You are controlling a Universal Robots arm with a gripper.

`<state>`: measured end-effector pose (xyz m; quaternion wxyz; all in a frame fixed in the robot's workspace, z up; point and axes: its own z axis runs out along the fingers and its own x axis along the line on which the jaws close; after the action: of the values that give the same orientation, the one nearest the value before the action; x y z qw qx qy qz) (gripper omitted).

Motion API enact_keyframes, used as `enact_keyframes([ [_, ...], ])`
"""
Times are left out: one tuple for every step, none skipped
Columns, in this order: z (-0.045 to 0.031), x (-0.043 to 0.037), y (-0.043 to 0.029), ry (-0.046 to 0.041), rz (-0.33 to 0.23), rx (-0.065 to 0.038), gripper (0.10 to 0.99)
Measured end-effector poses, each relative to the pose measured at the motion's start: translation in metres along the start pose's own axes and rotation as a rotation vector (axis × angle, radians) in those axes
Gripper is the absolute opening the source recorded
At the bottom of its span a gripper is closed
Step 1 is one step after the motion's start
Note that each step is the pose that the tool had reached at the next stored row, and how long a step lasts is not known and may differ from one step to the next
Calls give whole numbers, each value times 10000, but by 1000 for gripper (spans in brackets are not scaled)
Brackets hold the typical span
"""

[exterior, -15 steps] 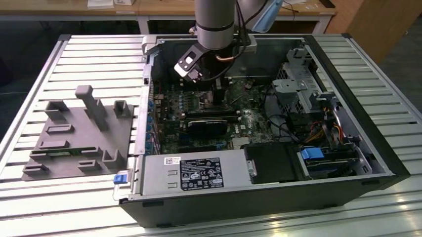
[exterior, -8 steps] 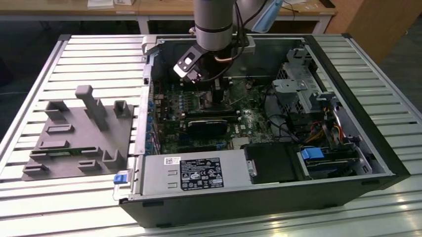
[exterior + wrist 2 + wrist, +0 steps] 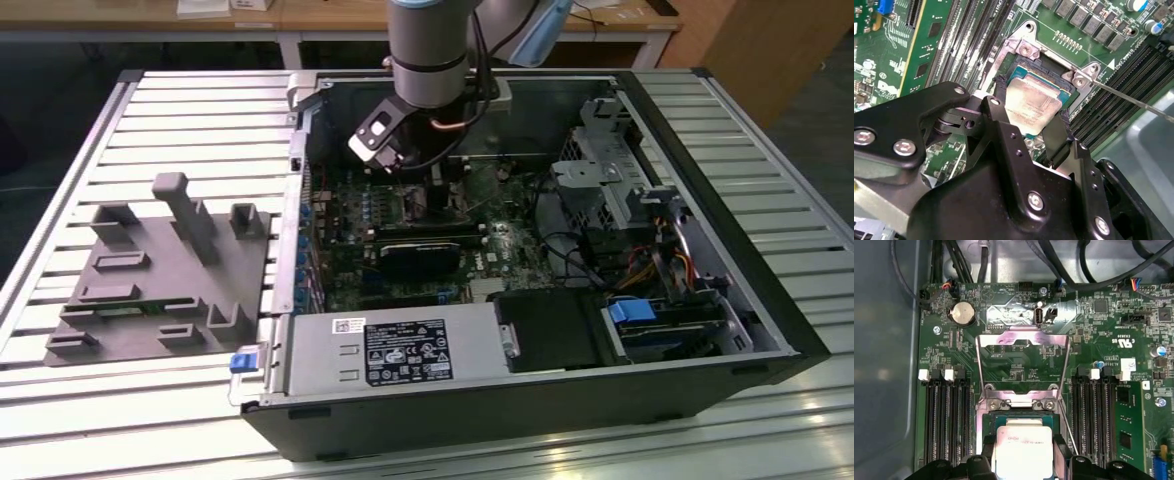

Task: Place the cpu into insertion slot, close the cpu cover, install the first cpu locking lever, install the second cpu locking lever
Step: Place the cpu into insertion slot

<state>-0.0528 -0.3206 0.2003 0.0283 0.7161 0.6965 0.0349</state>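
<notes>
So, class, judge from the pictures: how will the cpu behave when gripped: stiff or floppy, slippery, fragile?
Probably stiff: the cpu shows no bend while clamped by its edges in the pincer. Its smooth metal top looks slippery, so an edge grip may slide. Likely light too, since it looks thin.

Robotics lab or workshop test cell, as I see it. My arm (image 3: 430, 50) reaches into an open computer case (image 3: 534, 410) lying on a slatted aluminium worktop (image 3: 174, 110), gripper (image 3: 1032, 107) clamping the cpu (image 3: 1029, 97) over the bare motherboard (image 3: 1089, 325). Grey jig plate (image 3: 160, 270) of part holders at 9 o'clock from the case in the exterior view; wooden desks (image 3: 334, 12) at 12 o'clock, beyond the worktop.
</notes>
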Motion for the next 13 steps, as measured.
enact_keyframes([
  [10, 0, -2, 6, -1, -1, 537],
  [21, 0, -3, 7, 0, 0, 537],
  [31, 0, -5, 7, 0, 0, 537],
  [40, 0, -6, 8, 0, 0, 537],
  [48, -1, -7, 8, 0, 1, 537],
  [53, -1, -9, 13, 1, 1, 537],
  [55, -1, -9, 19, 1, 2, 537],
  [55, -1, -10, 18, 2, 1, 537],
  [55, -1, -10, 18, 2, 2, 537],
  [55, -1, -10, 19, 2, 2, 537],
  [55, -1, -10, 19, 2, 1, 537],
  [56, -1, -10, 20, 2, 1, 537],
  [56, -1, -10, 20, 2, 1, 537],
])
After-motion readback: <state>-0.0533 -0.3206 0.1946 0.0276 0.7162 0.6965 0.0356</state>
